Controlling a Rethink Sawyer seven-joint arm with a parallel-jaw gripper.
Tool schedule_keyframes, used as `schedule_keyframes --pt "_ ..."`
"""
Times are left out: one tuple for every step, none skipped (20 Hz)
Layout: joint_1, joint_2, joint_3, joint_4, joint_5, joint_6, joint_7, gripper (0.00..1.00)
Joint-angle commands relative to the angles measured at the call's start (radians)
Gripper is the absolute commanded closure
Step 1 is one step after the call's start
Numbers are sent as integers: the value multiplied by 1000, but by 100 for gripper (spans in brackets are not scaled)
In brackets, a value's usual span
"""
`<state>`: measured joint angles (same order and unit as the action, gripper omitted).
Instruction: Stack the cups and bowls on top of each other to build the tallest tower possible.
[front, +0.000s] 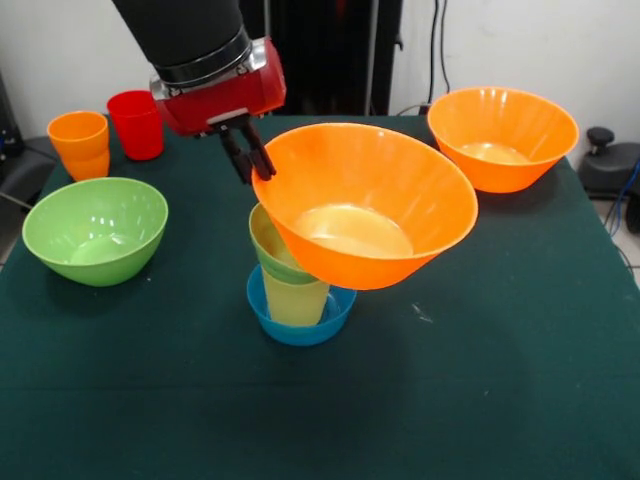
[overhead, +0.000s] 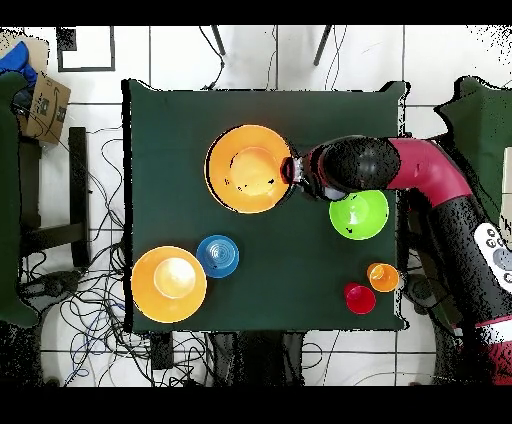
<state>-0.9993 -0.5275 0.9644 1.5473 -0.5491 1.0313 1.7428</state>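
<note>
Tabletop: hand (front: 256, 160) (pinching) orange bowl (front: 365, 205)

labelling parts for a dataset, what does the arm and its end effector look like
The arm is a thick black cylinder ending in a silver ring, then a glossy red wrist housing. The end effector is a pair of slim black fingers. From overhead, the arm's links run from black into red, then black with white markings near the base.
</note>
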Motion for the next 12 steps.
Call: schedule_keyframes --pt "38 -62 12 64 8 70 -202 100" --pt "40 -72 15 63 16 79 -198 100" --pt "42 -89 21 58 30 101 -195 100" --pt "45 -95 23 53 36 111 -195 100" --pt "45 -102 29 45 52 124 -193 100" --pt "47 -102 31 39 60 128 -191 100" --pt "46 -102 36 28 73 135 -191 100" --pt "48 -99 38 16 82 147 -196 100" --pt "50 -96 39 5 91 159 -201 100" --pt "52 -94 39 -4 97 170 -205 100" --pt "59 -93 39 -25 108 192 -210 100" --pt "61 -95 39 -34 115 202 -212 100"
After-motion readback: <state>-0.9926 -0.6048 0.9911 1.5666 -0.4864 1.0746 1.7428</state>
